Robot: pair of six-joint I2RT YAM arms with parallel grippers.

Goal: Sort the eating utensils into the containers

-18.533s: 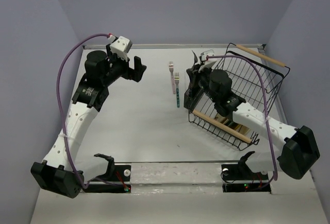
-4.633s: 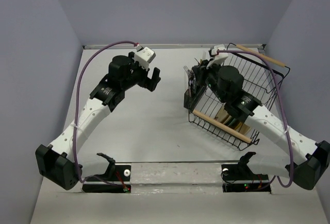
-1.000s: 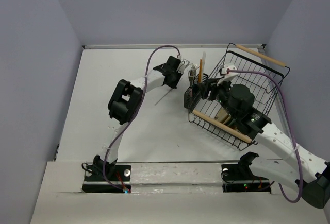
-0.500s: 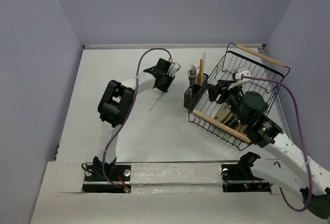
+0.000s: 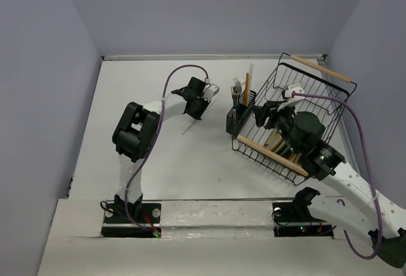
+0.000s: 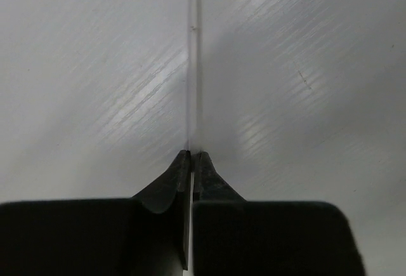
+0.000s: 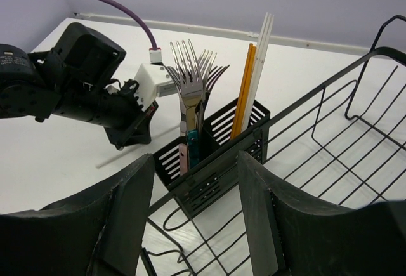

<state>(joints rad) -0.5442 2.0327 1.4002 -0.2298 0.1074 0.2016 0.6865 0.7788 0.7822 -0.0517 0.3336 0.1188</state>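
Observation:
A pale white chopstick (image 6: pixel 193 66) lies flat on the white table, and my left gripper (image 6: pixel 192 157) is shut on its middle. In the top view that gripper (image 5: pixel 195 108) is left of the small black slotted holder (image 5: pixel 236 116), with the chopstick (image 5: pixel 188 125) running toward me. The holder (image 7: pixel 216 152) carries several forks (image 7: pixel 190 76) in one slot and a brown chopstick pair (image 7: pixel 243 92) and a white pair (image 7: pixel 260 60) in another. My right gripper (image 7: pixel 196 162) hangs open just right of the holder, over the rack, with nothing in it.
A big black wire rack (image 5: pixel 317 92) with wooden handles (image 5: pixel 273 155) stands at the right, and the holder hangs on its left rim. Purple cables loop over both arms. Walls close in at the back and both sides.
My left gripper has drawn back to the left, away from the holder, and now pinches the pale chopstick on the table. My right gripper has eased right and toward the front over the rack.

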